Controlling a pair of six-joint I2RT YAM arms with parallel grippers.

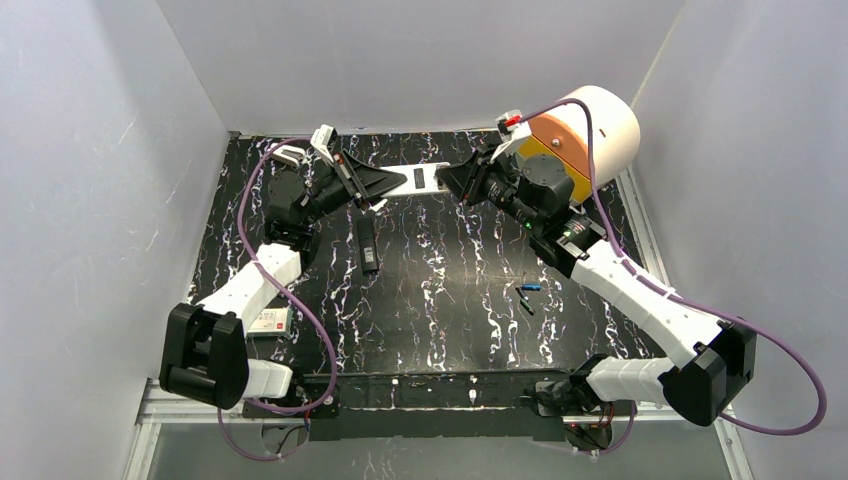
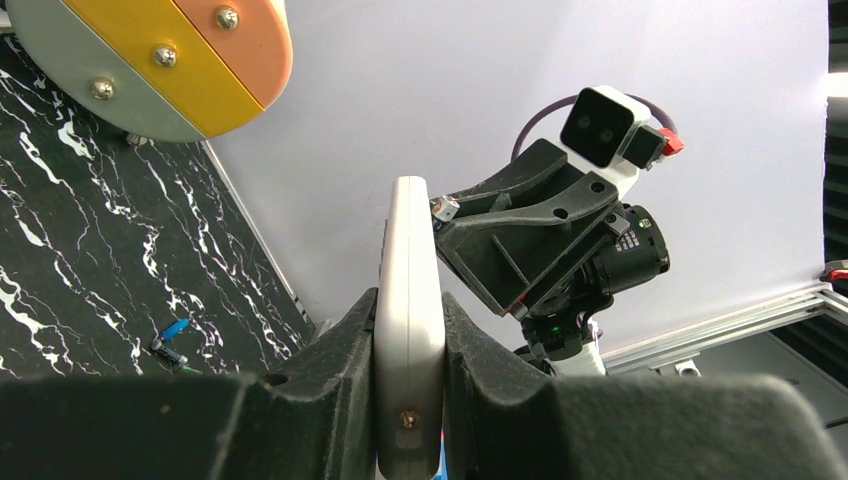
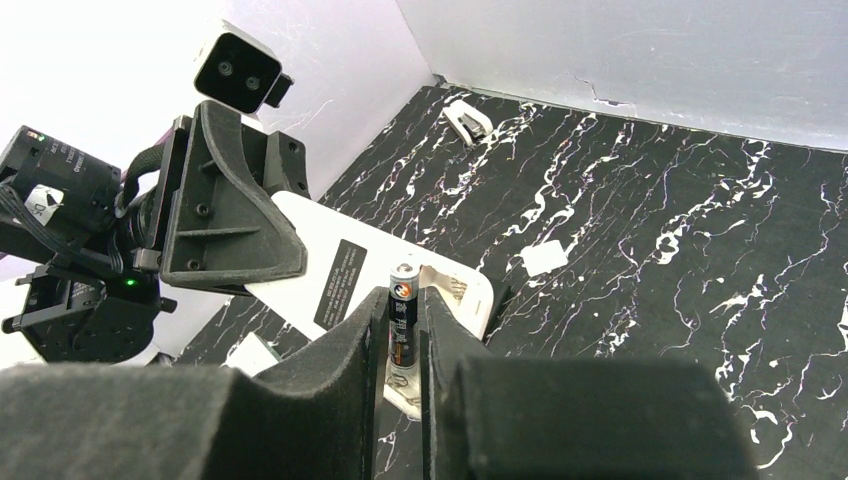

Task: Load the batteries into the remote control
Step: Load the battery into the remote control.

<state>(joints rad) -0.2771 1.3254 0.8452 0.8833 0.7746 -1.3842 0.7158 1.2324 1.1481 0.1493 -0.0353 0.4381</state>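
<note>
My left gripper [image 1: 385, 182] is shut on the edge of a white remote [image 1: 415, 178] and holds it above the back of the mat. It shows edge-on in the left wrist view [image 2: 408, 250]. My right gripper [image 1: 455, 180] is shut on a black battery [image 3: 402, 320], upright between the fingers, its tip at the open compartment [image 3: 455, 295] at the remote's end [image 3: 330, 255]. A blue battery [image 1: 530, 288] and a green battery [image 1: 526, 306] lie loose on the mat right of centre.
A black remote [image 1: 368, 245] lies on the mat below the left gripper. A round white, yellow and orange drum [image 1: 590, 135] stands at the back right. A small red and white box [image 1: 268, 322] lies near the left arm. A small white piece [image 3: 545, 258] lies on the mat. White walls close three sides.
</note>
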